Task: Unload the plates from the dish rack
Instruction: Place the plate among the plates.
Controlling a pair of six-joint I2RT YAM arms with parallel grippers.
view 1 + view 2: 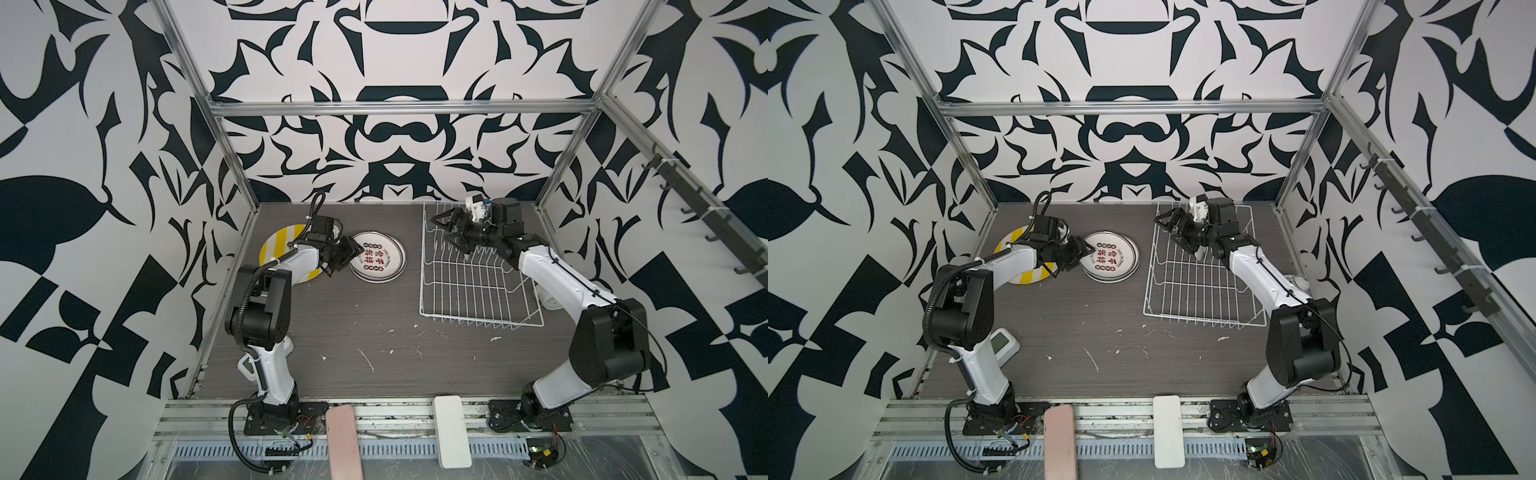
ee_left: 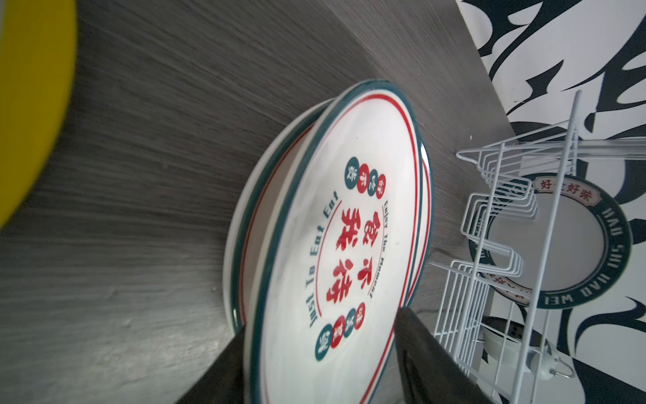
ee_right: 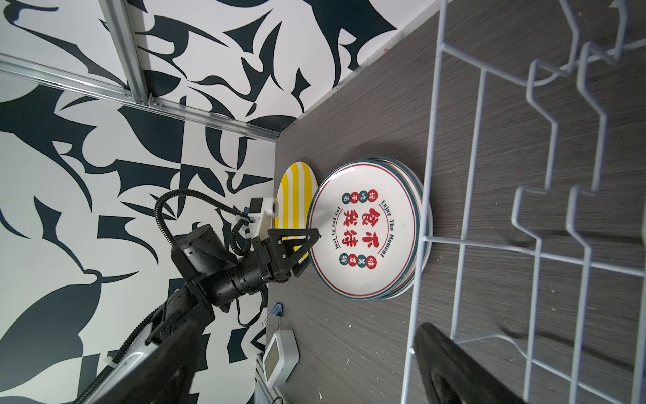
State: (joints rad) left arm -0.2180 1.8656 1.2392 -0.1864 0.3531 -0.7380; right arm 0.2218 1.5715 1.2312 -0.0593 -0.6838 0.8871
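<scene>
A stack of small white plates [image 1: 380,257] [image 1: 1111,257] with red and dark-green print lies flat on the table, left of the dish rack [image 1: 478,291] [image 1: 1200,291]. My left gripper [image 1: 349,255] [image 2: 321,370] straddles the top plate's [image 2: 342,245] [image 3: 363,227] near rim, jaws apart. The yellow-and-white striped plate [image 1: 282,245] [image 3: 297,189] lies behind my left wrist. One dark-green-ringed plate [image 2: 545,245] still stands in the rack, edge-on in a top view [image 1: 468,254]. My right gripper [image 1: 448,232] [image 3: 314,384] hovers wide open over the rack's far end, holding nothing.
A white twin-bell alarm clock [image 1: 550,301] [image 2: 538,353] stands just right of the rack. A small white timer [image 1: 1003,343] [image 3: 279,353] sits by the left arm's base. A pink case [image 1: 343,440] and a white block [image 1: 451,430] lie on the front rail.
</scene>
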